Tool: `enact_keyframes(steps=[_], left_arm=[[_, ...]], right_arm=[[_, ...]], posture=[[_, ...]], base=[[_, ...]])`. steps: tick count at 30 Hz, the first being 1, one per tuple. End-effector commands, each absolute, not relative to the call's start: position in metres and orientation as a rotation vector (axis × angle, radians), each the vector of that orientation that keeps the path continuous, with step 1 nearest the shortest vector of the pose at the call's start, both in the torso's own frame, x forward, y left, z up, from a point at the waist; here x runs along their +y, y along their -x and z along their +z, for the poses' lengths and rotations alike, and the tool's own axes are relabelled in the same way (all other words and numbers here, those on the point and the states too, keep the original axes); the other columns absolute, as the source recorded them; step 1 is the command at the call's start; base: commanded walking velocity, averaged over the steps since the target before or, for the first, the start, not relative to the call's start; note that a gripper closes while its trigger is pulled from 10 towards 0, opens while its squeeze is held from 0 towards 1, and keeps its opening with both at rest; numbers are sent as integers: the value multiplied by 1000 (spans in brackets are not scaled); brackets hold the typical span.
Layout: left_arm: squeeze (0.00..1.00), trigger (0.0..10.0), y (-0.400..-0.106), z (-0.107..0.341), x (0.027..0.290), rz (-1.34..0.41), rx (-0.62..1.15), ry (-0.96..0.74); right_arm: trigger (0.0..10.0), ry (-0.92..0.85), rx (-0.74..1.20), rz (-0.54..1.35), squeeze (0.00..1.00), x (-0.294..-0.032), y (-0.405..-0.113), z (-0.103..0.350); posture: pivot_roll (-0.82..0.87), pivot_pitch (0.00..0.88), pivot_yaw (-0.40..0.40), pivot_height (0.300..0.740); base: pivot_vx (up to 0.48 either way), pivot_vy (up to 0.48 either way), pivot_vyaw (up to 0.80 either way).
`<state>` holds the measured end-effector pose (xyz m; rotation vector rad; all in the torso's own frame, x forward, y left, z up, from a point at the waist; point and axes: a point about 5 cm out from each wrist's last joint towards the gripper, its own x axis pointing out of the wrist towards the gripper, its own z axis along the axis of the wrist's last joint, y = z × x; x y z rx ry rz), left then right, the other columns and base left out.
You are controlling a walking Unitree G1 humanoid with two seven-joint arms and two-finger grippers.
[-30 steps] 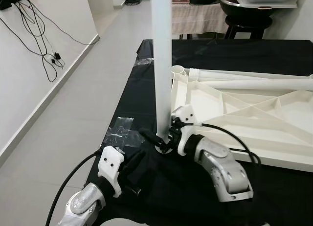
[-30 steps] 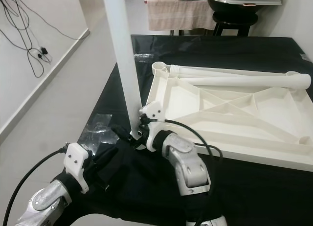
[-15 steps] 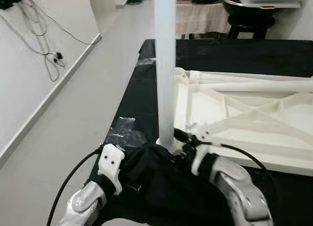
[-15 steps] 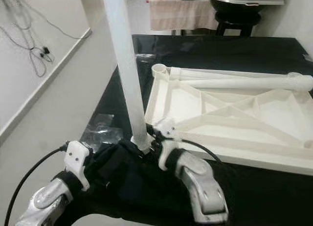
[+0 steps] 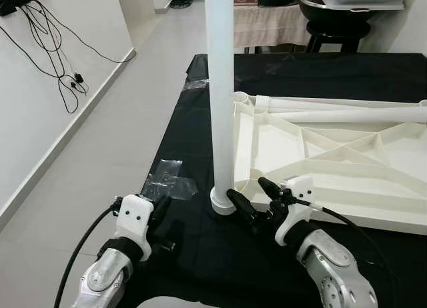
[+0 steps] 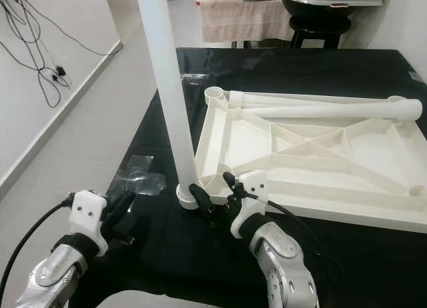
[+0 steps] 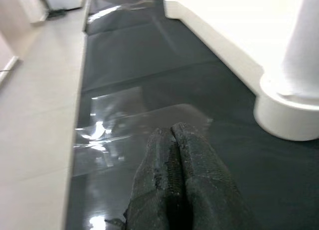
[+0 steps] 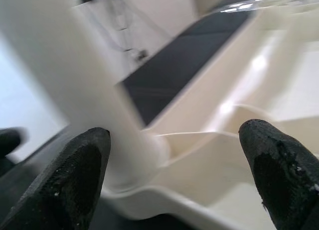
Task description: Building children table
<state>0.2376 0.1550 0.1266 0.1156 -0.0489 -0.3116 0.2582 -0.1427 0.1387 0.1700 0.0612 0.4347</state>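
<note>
the top of the upright leg point(image 5: 220, 88) runs out of the head views, so its upper end cannot be seen, and the far right of the tabletop point(image 5: 333, 155) is cut off too. the leg stands vertical, its long axis straight up, with its round foot seated at the near left corner of the tabletop, which lies upside down, ribs upward, on the black table point(image 5: 193, 121). a second leg point(image 5: 347, 115) lies flat along the far edge of the tabletop, running left to right. the right gripper point(image 5: 255, 200) is spread wide just beside the foot of the upright leg, gripping nothing; whether a fingertip touches it is hard to tell. the left gripper point(image 7: 174, 155) rests pinched together, empty, near a patch of clear tape point(image 5: 167, 181) at the table's near left.
</note>
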Motion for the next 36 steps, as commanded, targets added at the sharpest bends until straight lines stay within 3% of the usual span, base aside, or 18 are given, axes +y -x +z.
enact_keyframes(steps=[1, 21, 25, 26, 36], left_arm=[[0, 10000, -237, 117, 162, -268, 5, -133], [0, 10000, -240, 114, 162, -249, 22, -141], [0, 10000, -240, 113, 161, -250, 23, -140], [0, 10000, -240, 113, 161, -252, 24, -140], [0, 10000, -240, 113, 162, -256, 24, -135]], right_arm=[[10000, -159, 73, 339, 0, -153, -260, 133], [10000, -147, 66, 256, 0, -157, -261, 132], [10000, -101, 68, 160, 0, -167, -261, 132], [10000, -87, 75, 5, 0, -186, -257, 132], [10000, -224, 16, 49, 0, -197, -229, 138]], posture=[[-80, 122, 51, 740], [-63, 114, 47, 740], [-65, 115, 48, 740], [-66, 118, 44, 740], [-82, 129, 42, 740]], base=[[0, 480, 0], [0, 480, 0], [0, 480, 0], [0, 480, 0], [0, 480, 0]])
